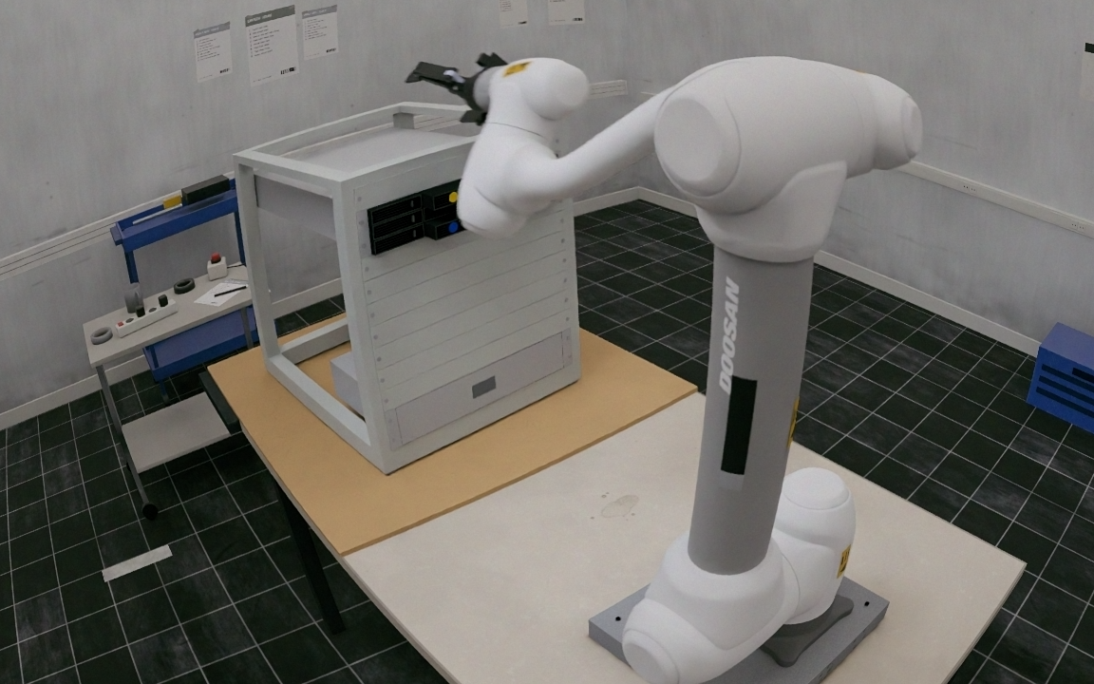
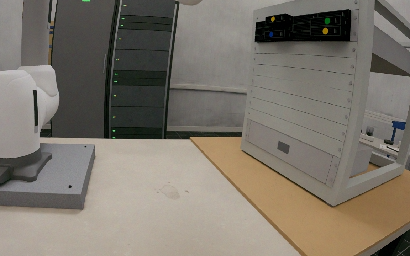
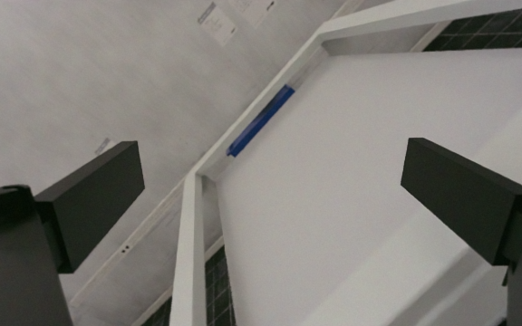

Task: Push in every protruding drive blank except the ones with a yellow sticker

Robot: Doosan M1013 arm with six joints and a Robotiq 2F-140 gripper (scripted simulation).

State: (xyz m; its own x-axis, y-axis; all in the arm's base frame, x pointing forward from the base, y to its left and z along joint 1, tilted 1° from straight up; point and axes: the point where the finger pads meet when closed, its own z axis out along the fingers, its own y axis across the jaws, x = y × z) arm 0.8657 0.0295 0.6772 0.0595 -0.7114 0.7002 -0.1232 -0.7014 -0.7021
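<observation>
A white robot arm reaches over the top of a pale grey rack (image 1: 348,255), which stands on the tan board (image 1: 415,484) at the far end of the tabletop. Its black gripper (image 1: 452,74) hangs above the rack's top near the front edge, fingers spread fully wide and gripping nothing. The black drive blanks (image 2: 302,25) sit in the top row of the rack's front, carrying yellow, blue and green stickers; some stand proud.
</observation>
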